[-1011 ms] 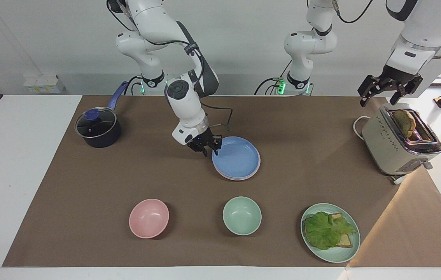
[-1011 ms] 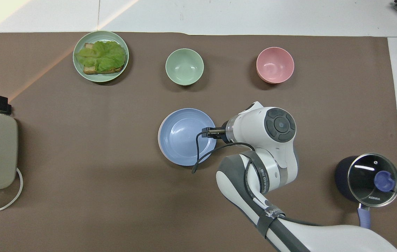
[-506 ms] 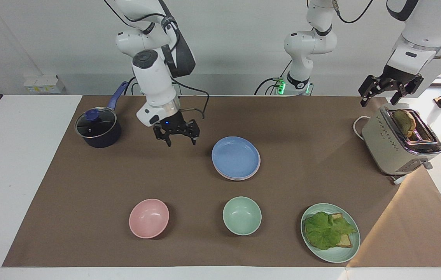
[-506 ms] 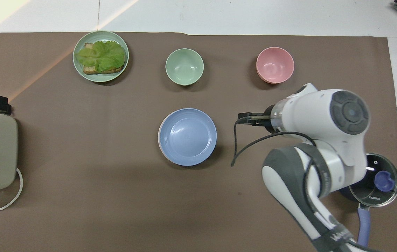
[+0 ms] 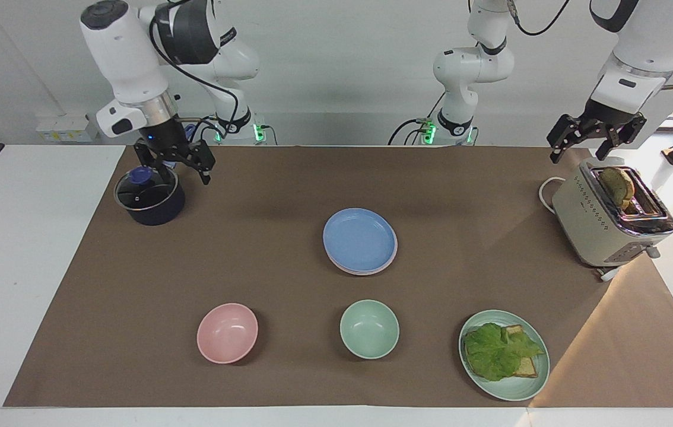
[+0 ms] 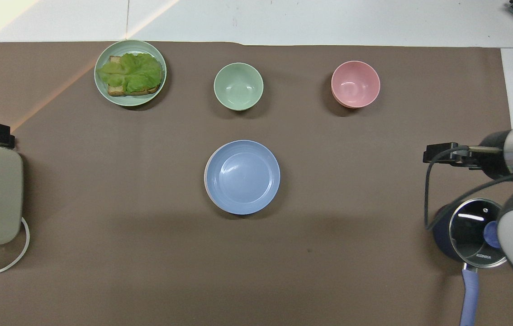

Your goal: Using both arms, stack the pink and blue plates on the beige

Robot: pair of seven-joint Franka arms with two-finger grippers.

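Observation:
The blue plate [image 5: 359, 239] [image 6: 242, 176] lies on top of a stack in the middle of the brown mat. A thin rim of the pink plate [image 5: 366, 273] peeks out beneath it. The beige plate is hidden. My right gripper [image 5: 175, 169] [image 6: 439, 153] hangs open and empty over the mat beside the pot, well away from the stack. My left gripper [image 5: 581, 154] waits open and empty in the air above the toaster at the left arm's end.
A dark pot with a glass lid [image 5: 149, 198] stands at the right arm's end. A toaster [image 5: 609, 219] holds a slice of toast. Farther from the robots stand a pink bowl [image 5: 227, 332], a green bowl [image 5: 369, 328] and a green plate with lettuce and bread [image 5: 505, 356].
My right gripper left the blue plate's rim, rose and swung away to the pot at its own end. The stack stayed in place. The left arm has not moved.

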